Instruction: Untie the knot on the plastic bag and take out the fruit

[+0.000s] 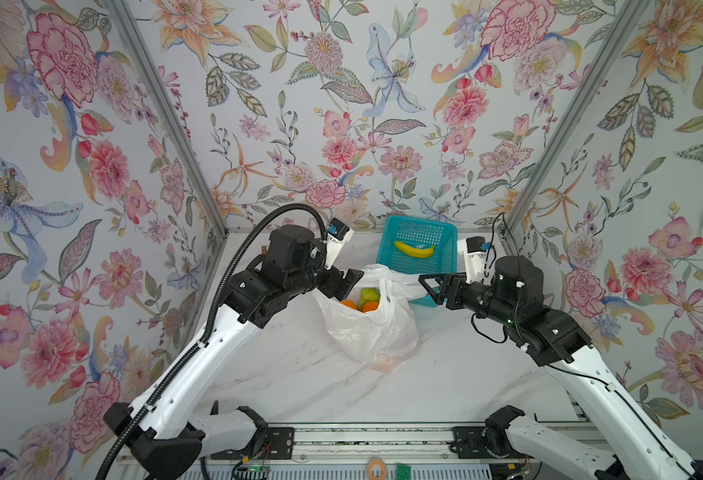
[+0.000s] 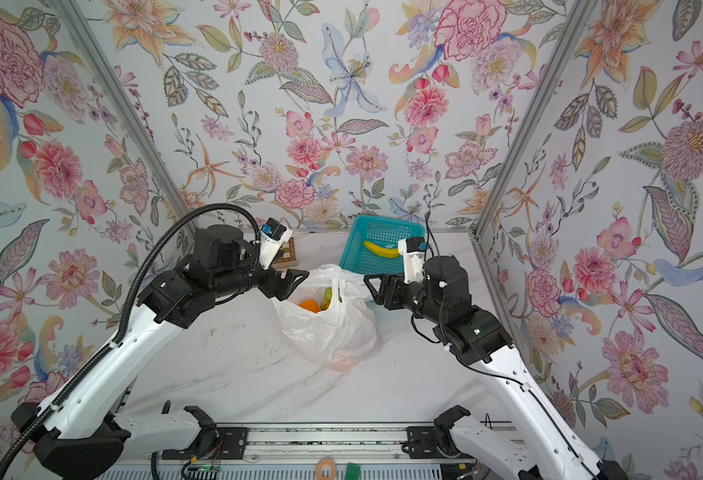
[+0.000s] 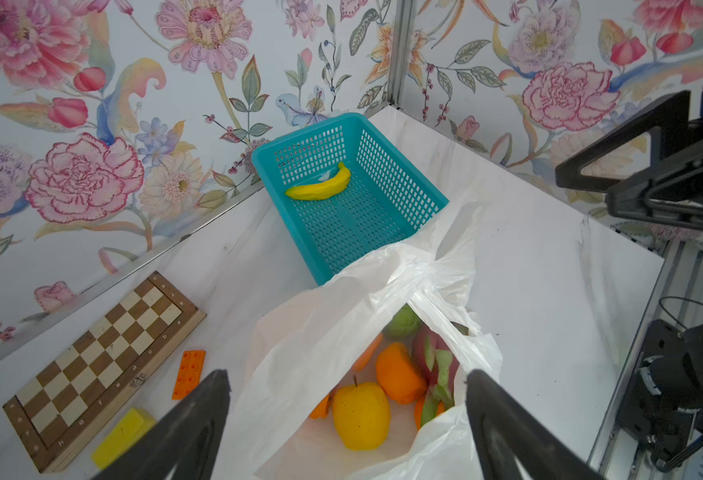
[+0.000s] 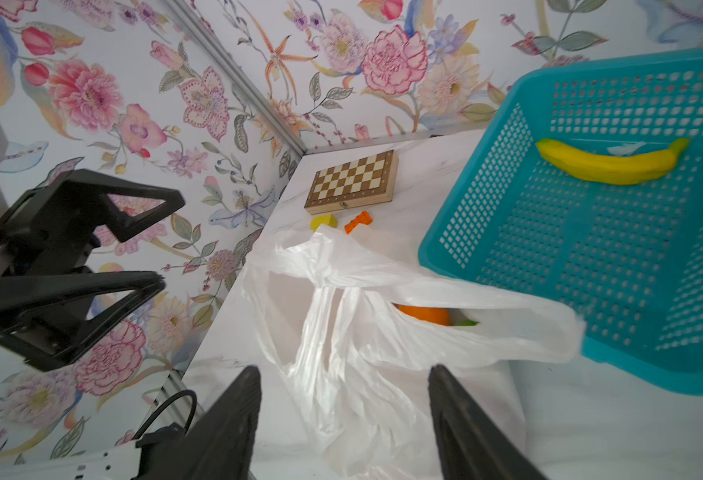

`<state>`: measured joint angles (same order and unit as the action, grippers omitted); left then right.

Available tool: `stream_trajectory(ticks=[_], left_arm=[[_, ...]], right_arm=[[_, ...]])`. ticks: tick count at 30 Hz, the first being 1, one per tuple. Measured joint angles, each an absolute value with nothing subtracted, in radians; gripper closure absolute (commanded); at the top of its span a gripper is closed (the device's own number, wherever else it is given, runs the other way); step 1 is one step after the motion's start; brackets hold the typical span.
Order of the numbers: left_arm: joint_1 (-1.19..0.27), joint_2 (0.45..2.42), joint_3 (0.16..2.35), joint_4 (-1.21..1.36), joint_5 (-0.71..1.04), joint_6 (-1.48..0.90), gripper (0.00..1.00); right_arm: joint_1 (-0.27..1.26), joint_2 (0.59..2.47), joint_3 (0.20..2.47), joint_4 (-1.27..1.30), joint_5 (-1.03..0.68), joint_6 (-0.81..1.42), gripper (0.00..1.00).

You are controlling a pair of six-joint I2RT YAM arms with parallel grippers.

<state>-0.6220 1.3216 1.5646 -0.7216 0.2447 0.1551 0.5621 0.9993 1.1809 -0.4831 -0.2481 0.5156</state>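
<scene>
The plastic bag [image 1: 372, 328] is sitting mid-surface with its mouth gaping. We are finding no knot in any view, so we are judging the untying done. Its loose handles are flopping toward 1 o'clock.

The fruit is lying inside the bag. In the left wrist view a yellow apple [image 3: 360, 415], an orange [image 3: 397, 378], a dragon fruit [image 3: 435, 357] and a green piece [image 3: 401, 322] are showing, all reachable from above.

The left gripper [image 1: 343, 286] is hovering at the bag's 10 o'clock rim. Its jaws are standing wide apart with nothing clamped, probably lining up to dip in.

The right gripper [image 1: 430, 286] is moving at 2 o'clock, apart from the film, also spread and empty. This is leaving the mouth unobstructed.

At 1 o'clock the teal basket [image 1: 420, 219] is holding only a banana [image 1: 414, 249], and we are reading it as the likely drop-off.

A chessboard [image 3: 104, 365] and two small blocks are sitting further out at 11 o'clock on the surface [image 1: 299, 374].
</scene>
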Motion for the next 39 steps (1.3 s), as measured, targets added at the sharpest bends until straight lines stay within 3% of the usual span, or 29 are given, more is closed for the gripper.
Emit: stream_trajectory(ticks=[8, 12, 14, 17, 20, 24, 30, 35, 39], left_arm=[[-0.622, 1.504, 1.621, -0.845, 0.252, 0.319, 0.04], [-0.622, 1.531, 1.612, -0.836, 0.246, 0.349, 0.07], [-0.622, 1.538, 1.602, -0.829, 0.243, 0.355, 0.08], [-0.622, 1.546, 1.585, -0.813, 0.244, 0.363, 0.09], [-0.622, 1.568, 1.568, -0.793, 0.244, 0.363, 0.05], [-0.622, 1.592, 1.506, -0.762, 0.242, 0.370, 0.07], [-0.622, 1.603, 1.459, -0.705, 0.193, 0.347, 0.30], [-0.622, 1.610, 1.458, -0.636, 0.133, 0.278, 0.51], [-0.622, 1.608, 1.433, -0.550, 0.088, 0.188, 0.53]], right_arm=[[0.690, 1.192, 1.235, -0.492, -0.235, 0.532, 0.23], [0.704, 1.285, 1.238, -0.490, -0.217, 0.533, 0.29], [0.706, 1.330, 1.238, -0.488, -0.210, 0.530, 0.42], [0.707, 1.354, 1.238, -0.484, -0.204, 0.530, 0.80], [0.717, 1.349, 1.238, -0.487, -0.179, 0.531, 0.99], [0.748, 1.277, 1.164, -0.502, -0.138, 0.537, 1.00], [0.822, 1.070, 0.941, -0.505, -0.138, 0.597, 1.00], [0.911, 1.007, 0.783, -0.482, -0.142, 0.672, 1.00], [0.998, 1.006, 0.653, -0.417, -0.142, 0.738, 0.98]])
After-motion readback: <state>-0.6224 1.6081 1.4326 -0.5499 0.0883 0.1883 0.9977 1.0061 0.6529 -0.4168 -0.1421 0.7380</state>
